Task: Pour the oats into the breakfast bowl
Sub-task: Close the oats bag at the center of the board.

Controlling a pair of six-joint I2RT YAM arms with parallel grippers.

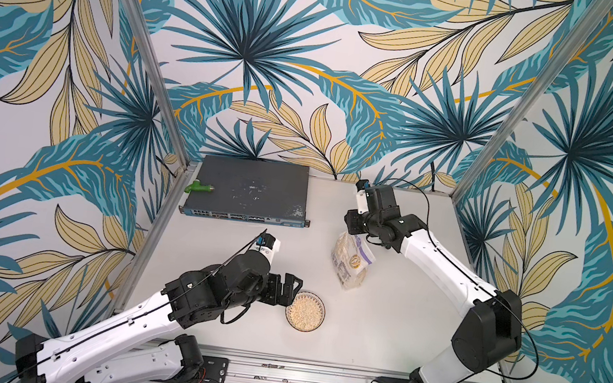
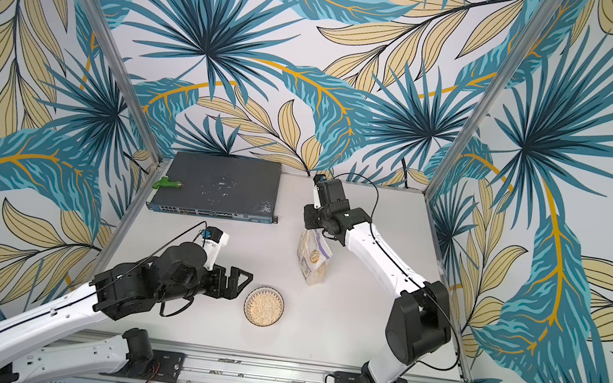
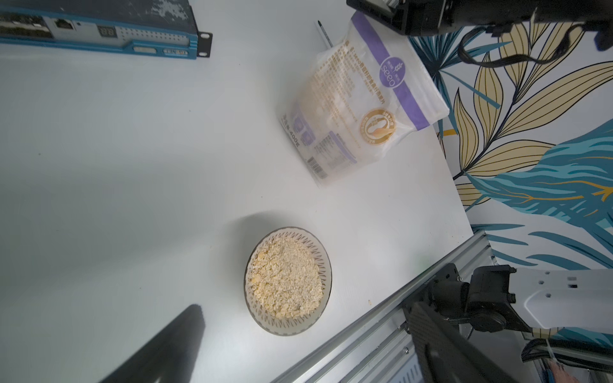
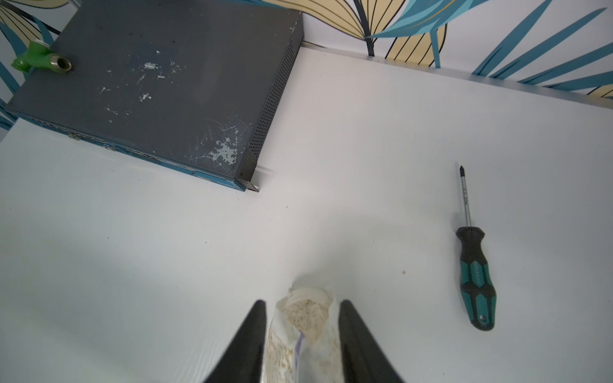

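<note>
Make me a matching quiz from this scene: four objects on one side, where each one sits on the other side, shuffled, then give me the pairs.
Things
1. breakfast bowl
2. oat bag
3. green pipe fitting
4. screwdriver

Places
A. on top of the network switch
B. lying flat on the bare table
C. standing between the fingers of the right gripper
D. on the table, filled with oats

Pairs: 1-D, 2-C, 3-A, 4-B

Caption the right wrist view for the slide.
Wrist close-up: right fingers straddle the open top of the oats bag standing on the table; a screwdriver and a scuffed network switch lie nearby.
</note>
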